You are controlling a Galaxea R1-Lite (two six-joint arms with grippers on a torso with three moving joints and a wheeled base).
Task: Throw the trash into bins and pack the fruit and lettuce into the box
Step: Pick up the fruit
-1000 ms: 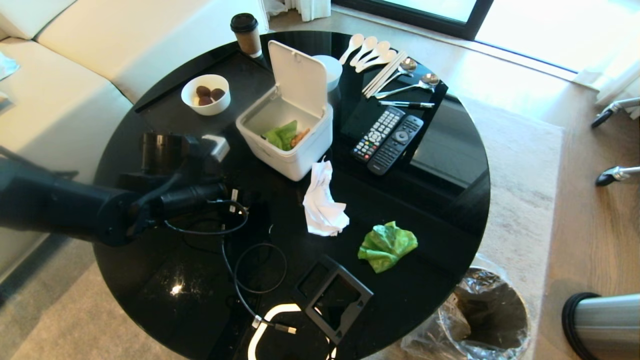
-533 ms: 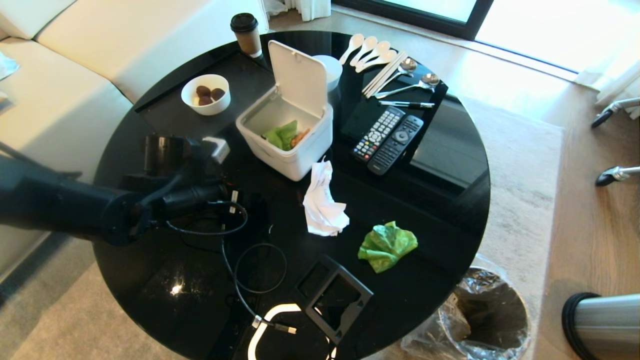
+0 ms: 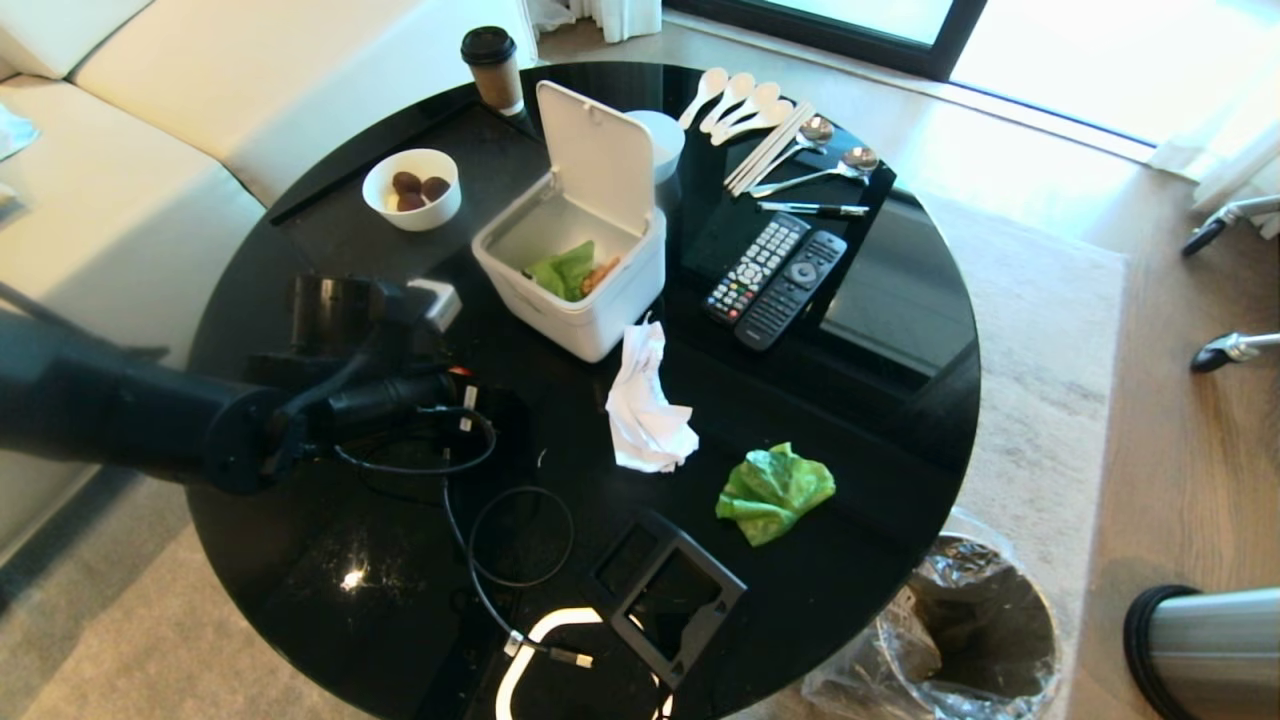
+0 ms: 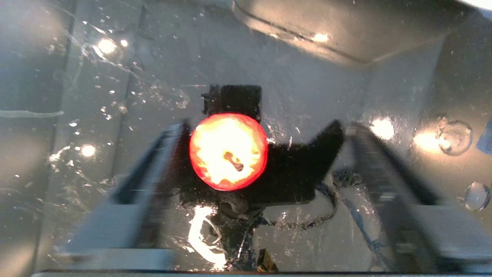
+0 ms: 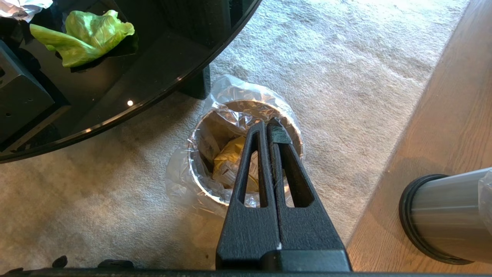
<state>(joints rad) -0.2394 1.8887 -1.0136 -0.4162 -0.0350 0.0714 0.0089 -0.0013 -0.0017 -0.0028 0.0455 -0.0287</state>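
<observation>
The small red apple (image 4: 228, 151) stands on the black glass table between the spread fingers of my left gripper (image 4: 267, 129), close to one finger and apart from the other. From the head camera my left gripper (image 3: 478, 392) is low over the table's left side, with only a red glint of the apple (image 3: 460, 371) showing. The white box (image 3: 560, 310) stands lid-up with a lettuce leaf (image 3: 565, 270) inside. A white tissue (image 3: 645, 410) and another lettuce leaf (image 3: 775, 490) lie on the table. My right gripper (image 5: 267, 125) hangs shut and empty over a lined bin (image 5: 234, 82) that holds the yellow wrapper (image 5: 228, 154).
A black square tray (image 3: 665, 590) and a loose cable (image 3: 490, 560) lie near the table's front edge. Two remotes (image 3: 775, 275), cutlery (image 3: 780, 130), a white bowl (image 3: 412, 190) and a coffee cup (image 3: 492, 65) are at the back. A second steel bin (image 3: 1200, 650) stands on the floor at the right.
The left arm has barely shifted; a red glint of the apple now shows beside its gripper. Tissue, lettuce and box lie where they were.
</observation>
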